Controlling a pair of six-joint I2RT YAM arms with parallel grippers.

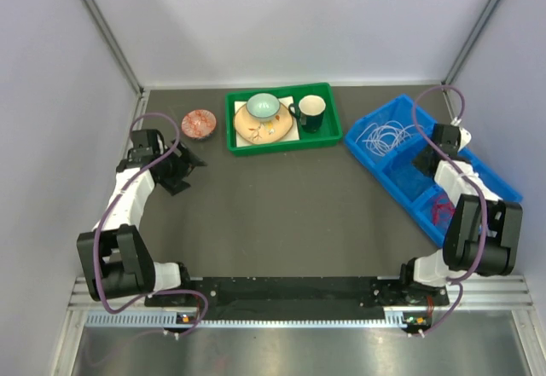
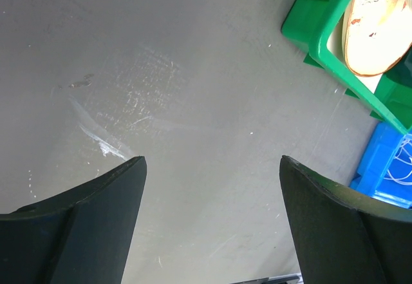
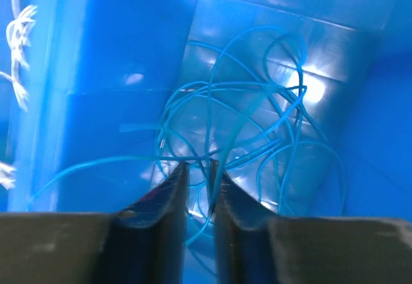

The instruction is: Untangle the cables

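The blue cable [image 3: 257,104] lies in loose loops in the middle compartment of the blue bin [image 1: 375,161]. My right gripper [image 3: 199,163] is low inside that compartment [image 1: 424,161]. Its jaws are almost together, with blue strands meeting at the tips and running between them. The white cable [image 1: 384,135] lies coiled in the far compartment and shows at the left edge of the right wrist view [image 3: 16,33]. The red cable [image 1: 442,210] lies in the near compartment. My left gripper [image 2: 212,161] is open and empty above bare table at the left [image 1: 189,164].
A green tray [image 1: 281,144] at the back holds a plate, a pale bowl [image 1: 263,106] and a dark mug [image 1: 310,112]. A small red dish [image 1: 199,124] sits left of it. The tray's corner [image 2: 315,20] and the bin [image 2: 380,174] show in the left wrist view.
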